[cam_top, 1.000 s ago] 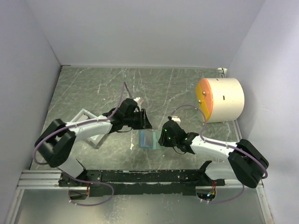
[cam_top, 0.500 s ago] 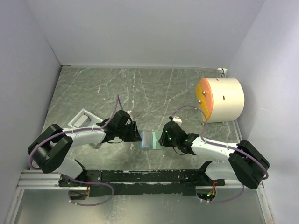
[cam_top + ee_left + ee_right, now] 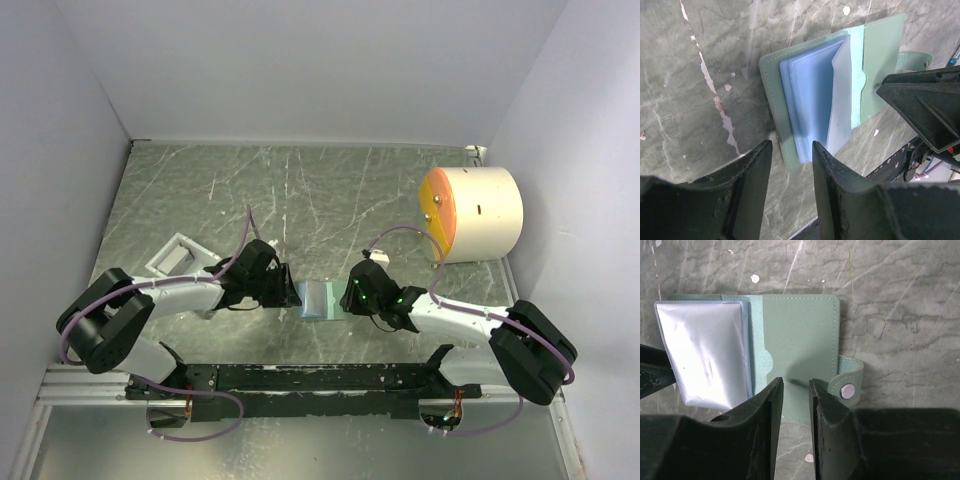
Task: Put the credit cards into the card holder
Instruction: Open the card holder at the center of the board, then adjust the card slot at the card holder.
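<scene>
Green veined marble (image 3: 330, 190) runs under both arms, with white walls around it. Your left gripper (image 3: 790, 145) has its jaws half apart with nothing between them, tips just beside the edge of the card holder (image 3: 875, 55). Your right gripper (image 3: 794, 382) shows a narrow gap, also empty, its tips at the edge of the bare green cover. You cannot tell from these views whether they press on it.

The holder lies open and flat between the two grippers, some way from the arms' bases. Its blue sleeves (image 3: 810, 95) sit on the half by the left gripper. The snap tab (image 3: 847, 390) is on the half by the right. No card shows clearly. The tray (image 3: 162, 252) off to the left holds something grey, too small to name.

The step looks like readying a pocket. Pin the green cover with the right tips so the holder cannot slide. Then have the left catch one sleeve's edge, not the whole stack. Go low and slow, because the clear plastic looks limp and would likely buckle if pushed end-on.
</scene>
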Tool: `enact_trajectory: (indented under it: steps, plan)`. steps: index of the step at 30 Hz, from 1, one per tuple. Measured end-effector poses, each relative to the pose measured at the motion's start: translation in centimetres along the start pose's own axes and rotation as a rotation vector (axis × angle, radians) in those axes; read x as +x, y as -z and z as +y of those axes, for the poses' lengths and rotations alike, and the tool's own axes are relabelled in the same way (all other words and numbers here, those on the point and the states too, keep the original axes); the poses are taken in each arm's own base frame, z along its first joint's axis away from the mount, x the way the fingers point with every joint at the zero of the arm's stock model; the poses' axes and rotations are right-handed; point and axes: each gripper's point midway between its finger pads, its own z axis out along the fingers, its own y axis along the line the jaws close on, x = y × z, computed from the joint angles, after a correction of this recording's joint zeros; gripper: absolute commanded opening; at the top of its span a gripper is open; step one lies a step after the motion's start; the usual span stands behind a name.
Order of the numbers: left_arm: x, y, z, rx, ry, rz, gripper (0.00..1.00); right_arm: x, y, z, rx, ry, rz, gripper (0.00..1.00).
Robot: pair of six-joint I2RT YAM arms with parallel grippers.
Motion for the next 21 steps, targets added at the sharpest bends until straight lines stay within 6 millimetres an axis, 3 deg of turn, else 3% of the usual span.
enact_trajectory:
  steps: [13, 16, 21]
  plan:
    - [1.0, -0.8, -1.4, 0.150, 0.058, 0.007, 0.49, -0.1, 0.0, -0.1, 0.004, 0.000, -0.005, 0.28]
    - [0.7, -0.5, -2.6, 0.218, 0.063, -0.006, 0.47, -0.1, 0.0, -0.2, 0.007, 0.000, -0.009, 0.28]
    - [-0.6, 0.6, -5.1, 0.327, 0.047, -0.054, 0.36, -0.1, 0.0, -0.2, 0.008, 0.000, -0.010, 0.28]
